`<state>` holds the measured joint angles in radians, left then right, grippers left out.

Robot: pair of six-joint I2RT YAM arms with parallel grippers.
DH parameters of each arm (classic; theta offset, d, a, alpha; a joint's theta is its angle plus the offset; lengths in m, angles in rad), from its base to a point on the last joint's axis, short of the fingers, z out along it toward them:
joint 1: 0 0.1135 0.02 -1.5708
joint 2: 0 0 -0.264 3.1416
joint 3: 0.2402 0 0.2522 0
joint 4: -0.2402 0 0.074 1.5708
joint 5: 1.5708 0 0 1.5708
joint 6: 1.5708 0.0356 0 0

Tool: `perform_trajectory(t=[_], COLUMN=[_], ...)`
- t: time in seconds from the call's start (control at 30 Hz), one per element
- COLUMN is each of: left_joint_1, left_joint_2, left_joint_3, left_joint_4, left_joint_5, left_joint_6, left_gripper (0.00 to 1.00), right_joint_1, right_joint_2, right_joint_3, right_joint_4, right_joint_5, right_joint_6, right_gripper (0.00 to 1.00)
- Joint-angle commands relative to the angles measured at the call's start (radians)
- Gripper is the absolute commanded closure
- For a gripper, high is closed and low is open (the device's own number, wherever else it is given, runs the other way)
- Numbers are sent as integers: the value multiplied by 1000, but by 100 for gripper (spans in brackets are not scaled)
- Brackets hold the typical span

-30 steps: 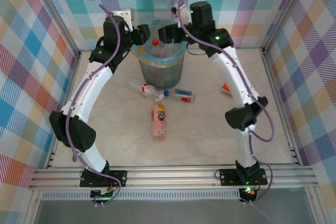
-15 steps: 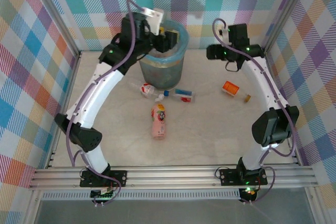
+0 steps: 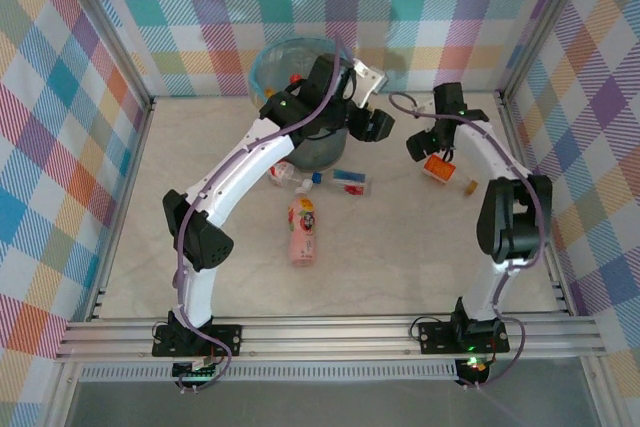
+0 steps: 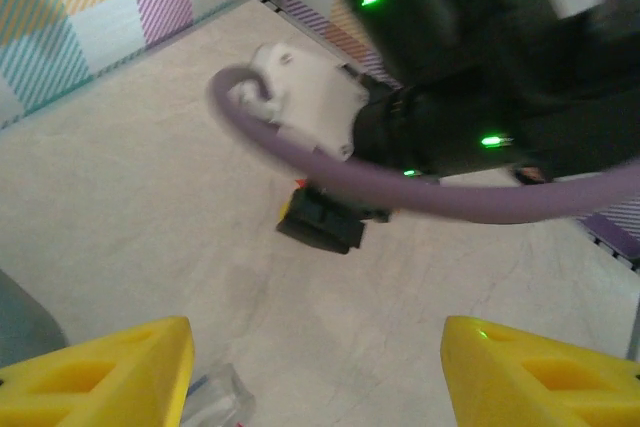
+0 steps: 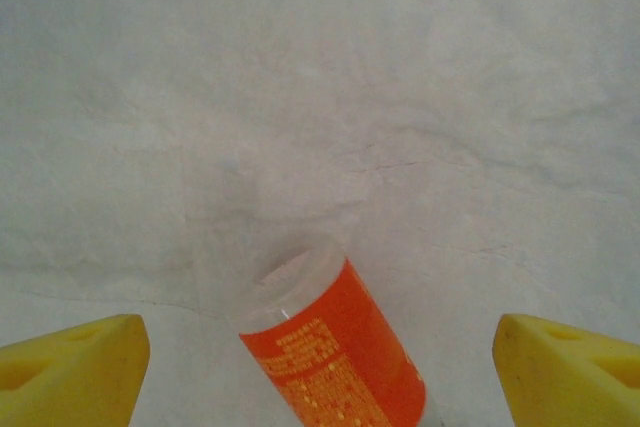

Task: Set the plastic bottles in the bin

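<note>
the right gripper [image 3: 419, 144] is held wide above the orange bottle [image 5: 335, 352], which lies on the table [image 3: 400, 247] right of the bin [image 3: 260, 65]; it should be lowered centred across the label before being closed.

A pale beige, marble-patterned surface [image 3: 400, 247] is lying across the middle of the overhead frame, with faint grey veins showing on it in the close wrist views. Pastel checked walls [image 3: 60, 147] in pink, blue, orange and purple are enclosing it on the left, top and right. Silver metal posts [image 3: 128, 59] are rising at the two back corners, and a ribbed aluminium rail [image 3: 330, 335] is running across the bottom of the frame.
</note>
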<state>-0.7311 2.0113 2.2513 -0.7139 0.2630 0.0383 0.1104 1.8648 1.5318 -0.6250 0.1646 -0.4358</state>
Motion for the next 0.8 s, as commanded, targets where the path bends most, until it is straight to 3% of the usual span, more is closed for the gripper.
perform_trajectory(t=[0.0,0.43,0.77], left_joint_1=[-3,-4,-4], left_joint_2=[-12,-10,-15], left_joint_3=[47,44,45], left_joint_4=[-17,-59,-42], left_joint_5=[44,24,3], left_joint_6=[-14,16,34], left_gripper=[33,33,33], right_joint_1=[-11,-29,-31], right_joint_2=[77,208,180], right_joint_3=[43,67,108], right_joint_4=[-74,-133,-153], right_joint_5=[-41,23,19], right_joint_6=[-119,-114,-81], right_gripper=[10,13,33])
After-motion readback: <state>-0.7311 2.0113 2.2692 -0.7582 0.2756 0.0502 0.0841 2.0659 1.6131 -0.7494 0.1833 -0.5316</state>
